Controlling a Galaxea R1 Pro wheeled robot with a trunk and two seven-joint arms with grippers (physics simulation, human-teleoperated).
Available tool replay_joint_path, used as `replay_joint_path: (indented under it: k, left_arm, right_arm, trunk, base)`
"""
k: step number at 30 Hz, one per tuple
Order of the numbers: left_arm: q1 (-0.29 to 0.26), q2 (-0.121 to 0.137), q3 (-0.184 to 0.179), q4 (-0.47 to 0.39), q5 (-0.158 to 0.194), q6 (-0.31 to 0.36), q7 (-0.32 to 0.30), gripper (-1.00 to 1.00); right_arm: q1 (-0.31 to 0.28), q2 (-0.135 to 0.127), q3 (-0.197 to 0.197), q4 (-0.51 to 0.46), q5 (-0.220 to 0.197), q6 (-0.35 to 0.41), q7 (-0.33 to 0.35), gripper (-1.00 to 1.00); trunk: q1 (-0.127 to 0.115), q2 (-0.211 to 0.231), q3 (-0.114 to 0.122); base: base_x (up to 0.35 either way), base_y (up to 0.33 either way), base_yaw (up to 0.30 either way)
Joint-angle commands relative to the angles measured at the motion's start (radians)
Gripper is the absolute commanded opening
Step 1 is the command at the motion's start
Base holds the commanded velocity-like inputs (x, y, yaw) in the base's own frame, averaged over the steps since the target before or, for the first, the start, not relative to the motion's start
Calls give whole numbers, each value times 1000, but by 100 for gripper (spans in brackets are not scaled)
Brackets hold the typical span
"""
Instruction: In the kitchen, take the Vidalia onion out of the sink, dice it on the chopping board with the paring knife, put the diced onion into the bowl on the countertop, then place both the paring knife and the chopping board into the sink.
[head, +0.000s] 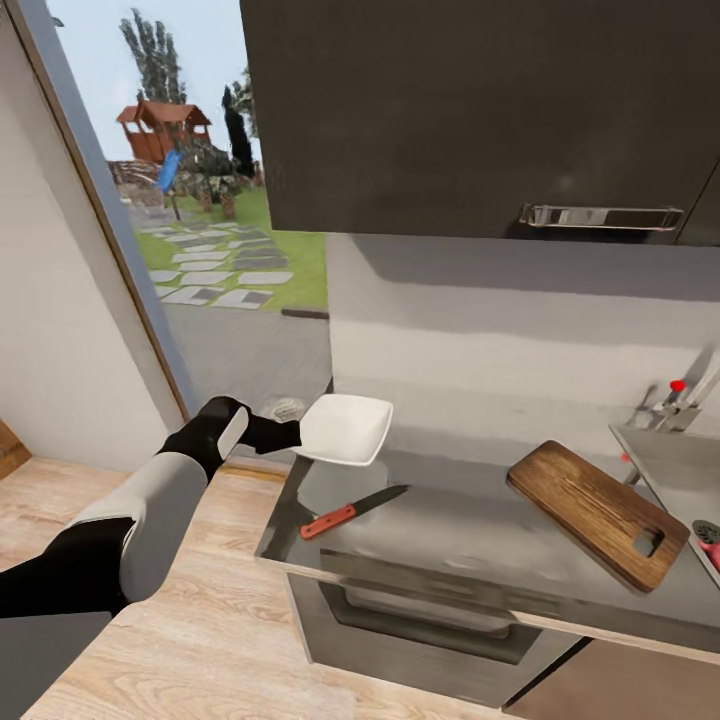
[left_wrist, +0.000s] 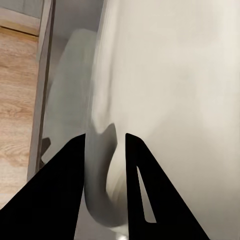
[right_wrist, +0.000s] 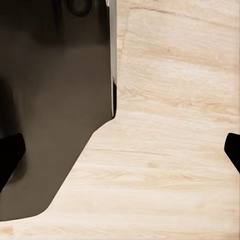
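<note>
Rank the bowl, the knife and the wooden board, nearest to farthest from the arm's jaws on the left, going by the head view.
1. Bowl: its rim sits between the left gripper's jaws.
2. Paring knife: just in front of the bowl.
3. Chopping board: far right, beside the sink.

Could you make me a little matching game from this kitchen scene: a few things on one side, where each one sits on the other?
Things:
1. bowl
2. paring knife
3. chopping board
4. Vidalia onion

Places:
A. lying flat near the countertop's front edge
B. in the sink, barely in view
C. gripped at its rim by the left pincer
D. next to the sink, slot handle toward the front

Pairs: 1-C, 2-A, 3-D, 4-B
</note>
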Motion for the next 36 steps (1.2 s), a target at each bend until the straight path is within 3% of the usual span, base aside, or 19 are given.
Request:
replay_joint_path:
  k: [1,23,27,36]
  left_arm:
    - [-1,-1,6,-1,6,7,1,-100]
    - [0,-4,7,89,6,-43,3,-100]
    - [0,-4,8,108,6,-93,8,-100]
    - [0,-4,16,129,6,-107,9,-100]
  right_arm:
    - [-1,0,0,1,-1,-3,-2,100]
    - [-1,0,0,1,-1,-3,-2,100]
    - [-1,0,0,1,-1,-3,-2,100]
    - [-1,0,0,1,-1,-3,-2,100]
  trunk:
    - [1,-2,-2]
    - [1,-2,-2]
    - [1,-2,-2]
    - [1,-2,-2]
  base:
    - [0,-3,19]
    - [0,0,2]
    - [0,0,0]
    - [0,0,0]
